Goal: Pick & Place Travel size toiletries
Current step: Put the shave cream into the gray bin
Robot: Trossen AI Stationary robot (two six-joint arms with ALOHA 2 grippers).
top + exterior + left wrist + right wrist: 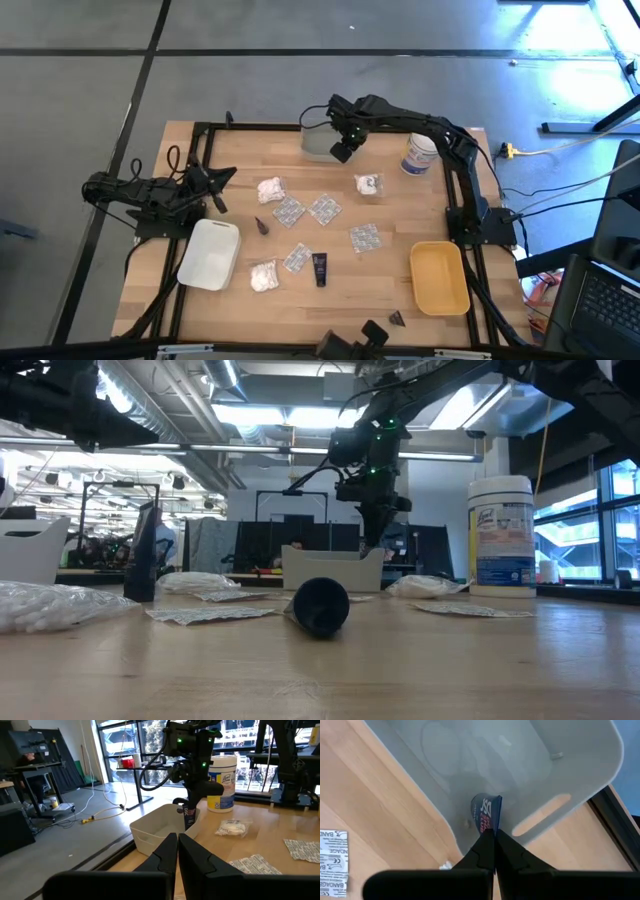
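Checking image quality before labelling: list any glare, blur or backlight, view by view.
High view: bright glare on the floor at top right. Low view: the small dark cone nearby looks soft; ceiling lights flare. Left wrist view: bright windows backlight the right gripper. Right wrist view: evenly lit grey tray.

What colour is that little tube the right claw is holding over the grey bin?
Dark blue with red and white lettering, the small tube shows best in the right wrist view.

- The wooden table (330, 300) carries everything.
- The yellow tray (440, 277) serves as landmark; the white tray (210, 254) lies far across the table from it.
- A grey tray (318, 143) and a white jar (419, 155) (blue label) stand beyond the yellow tray, at the far edge.
- Four silvery packets (325, 209) and three white bundles (369, 184) lie scattered between the trays.
- A dark tube (320, 268) lies between the yellow and white trays.
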